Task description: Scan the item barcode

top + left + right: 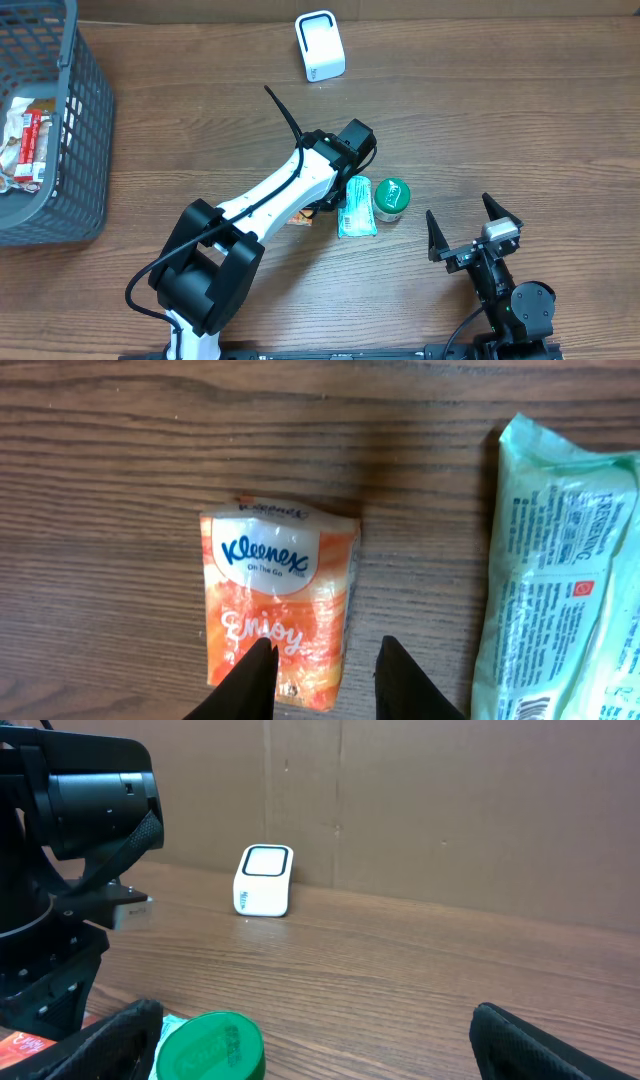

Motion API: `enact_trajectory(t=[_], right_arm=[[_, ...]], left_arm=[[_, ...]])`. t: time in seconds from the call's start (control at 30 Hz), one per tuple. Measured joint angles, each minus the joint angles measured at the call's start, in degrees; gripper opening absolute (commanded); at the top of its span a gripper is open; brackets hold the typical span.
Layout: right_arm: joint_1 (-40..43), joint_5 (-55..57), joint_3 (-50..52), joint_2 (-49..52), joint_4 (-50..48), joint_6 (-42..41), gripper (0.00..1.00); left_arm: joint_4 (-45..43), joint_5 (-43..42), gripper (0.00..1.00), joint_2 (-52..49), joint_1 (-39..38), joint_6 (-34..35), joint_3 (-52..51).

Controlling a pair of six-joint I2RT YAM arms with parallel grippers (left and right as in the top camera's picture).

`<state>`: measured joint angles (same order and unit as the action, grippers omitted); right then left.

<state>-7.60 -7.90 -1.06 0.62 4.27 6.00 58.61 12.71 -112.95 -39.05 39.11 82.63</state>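
Right tool [460,212] spread wide at near tabletop [500,110] edge, left tool [325,645] narrowly apart over corner of orange Kleenex pack [275,600] lying flat beside wipes pack [357,208] and green-lidded jar [391,195], white scanner [320,46] at far edge.

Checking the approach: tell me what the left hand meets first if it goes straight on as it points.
Most likely the Kleenex tissue pack, lying flat on the table directly beyond the left hand; how near is unclear.
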Motion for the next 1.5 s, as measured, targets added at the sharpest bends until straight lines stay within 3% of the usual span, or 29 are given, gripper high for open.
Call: enact_trajectory(t=[0.77,1.5], right_arm=[[0.0,0.0,0.0,0.0,0.0,0.0,1.0],[0.0,0.0,0.0,0.0,0.0,0.0,1.0]], left_arm=[[-6.6,0.1,0.25,0.0,0.0,0.5,-5.0],[-6.5,2.4,0.29,0.0,-3.6,1.3,-5.2]])
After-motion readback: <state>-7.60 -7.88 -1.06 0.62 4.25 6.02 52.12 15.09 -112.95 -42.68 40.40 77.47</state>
